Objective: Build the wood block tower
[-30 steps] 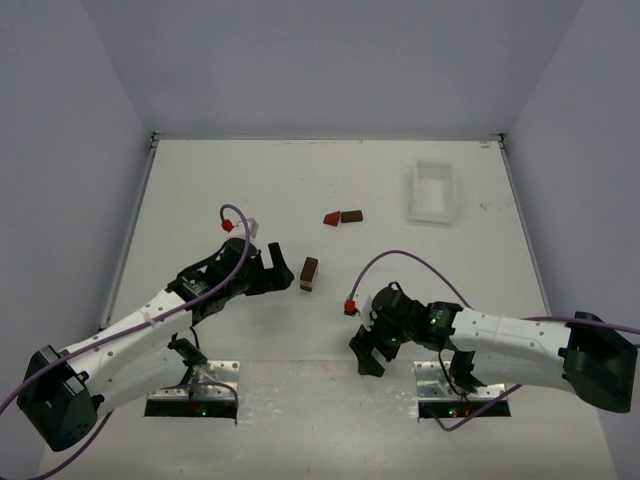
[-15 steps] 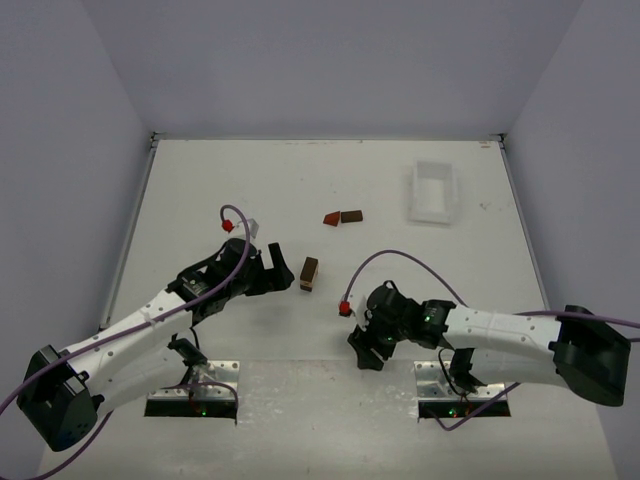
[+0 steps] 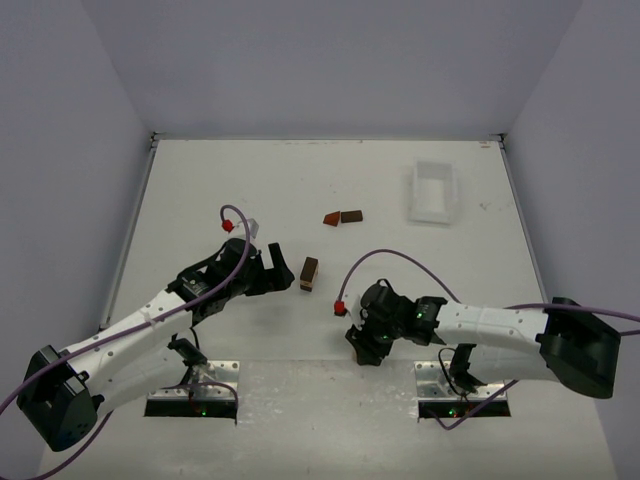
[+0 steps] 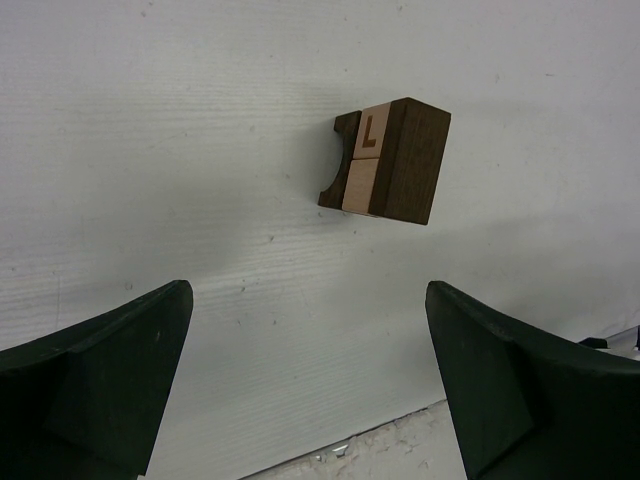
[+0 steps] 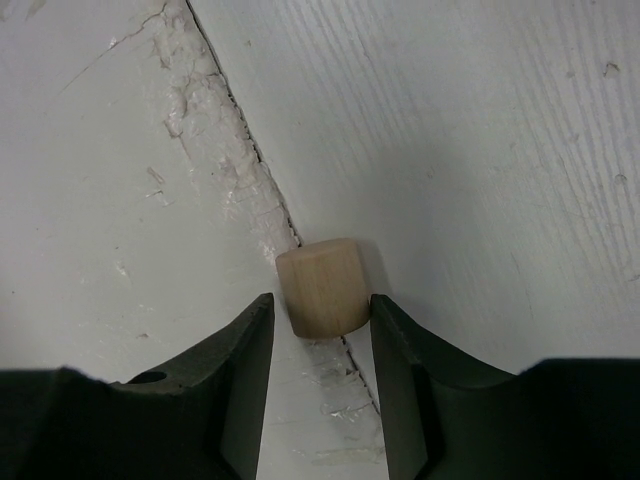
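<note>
A small stack of wood blocks (image 3: 309,273), dark brown and light tan, stands at mid-table; the left wrist view shows the stack (image 4: 385,160) with an "L" on its tan face. My left gripper (image 3: 280,267) sits just left of it, open and apart from it, its fingers (image 4: 120,350) wide with nothing between them. Near the table's front seam, my right gripper (image 3: 362,345) is shut on a light tan cylinder block (image 5: 322,285), one fingertip on each side. From above, that block is hidden under the gripper.
A reddish-brown wedge (image 3: 331,218) and a dark brown block (image 3: 352,215) lie side by side farther back. A white plastic tray (image 3: 432,192) stands at the back right. A rough seam (image 5: 240,170) in the table surface runs under the right gripper.
</note>
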{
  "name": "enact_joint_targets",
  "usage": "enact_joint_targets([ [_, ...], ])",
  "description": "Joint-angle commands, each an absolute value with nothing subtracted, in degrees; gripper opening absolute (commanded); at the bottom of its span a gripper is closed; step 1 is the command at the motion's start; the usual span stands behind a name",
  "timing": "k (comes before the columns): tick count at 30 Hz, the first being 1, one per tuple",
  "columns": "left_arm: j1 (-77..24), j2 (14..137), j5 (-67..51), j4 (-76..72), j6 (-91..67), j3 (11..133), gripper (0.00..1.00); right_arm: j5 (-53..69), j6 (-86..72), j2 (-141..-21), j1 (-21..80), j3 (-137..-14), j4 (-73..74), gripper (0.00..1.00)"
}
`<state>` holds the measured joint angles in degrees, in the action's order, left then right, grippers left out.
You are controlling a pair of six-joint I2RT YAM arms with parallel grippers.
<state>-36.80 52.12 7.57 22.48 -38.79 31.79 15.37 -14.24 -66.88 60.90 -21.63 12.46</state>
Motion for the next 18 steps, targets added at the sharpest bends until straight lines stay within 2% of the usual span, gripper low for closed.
enact_joint_targets([
  [1,-37.27,51.15,7.03,20.3,-37.97,31.73,1.0,15.05,-13.0,-68.03,61.26,-24.09,10.1,0.39],
  [7,-37.44,50.89,7.12,20.3,-37.97,31.61,1.0,16.64,-12.04,-69.01,61.26,-23.52,8.0,0.27],
  [10,-37.27,50.97,7.21,20.22,-38.06,31.55,1.0,17.4,-11.44,-69.51,61.26,-23.73,7.83,0.16],
  [18,-37.27,50.07,6.06,19.89,-37.71,31.55,1.0,13.6,-9.96,-66.6,61.26,-23.12,4.12,0.04],
])
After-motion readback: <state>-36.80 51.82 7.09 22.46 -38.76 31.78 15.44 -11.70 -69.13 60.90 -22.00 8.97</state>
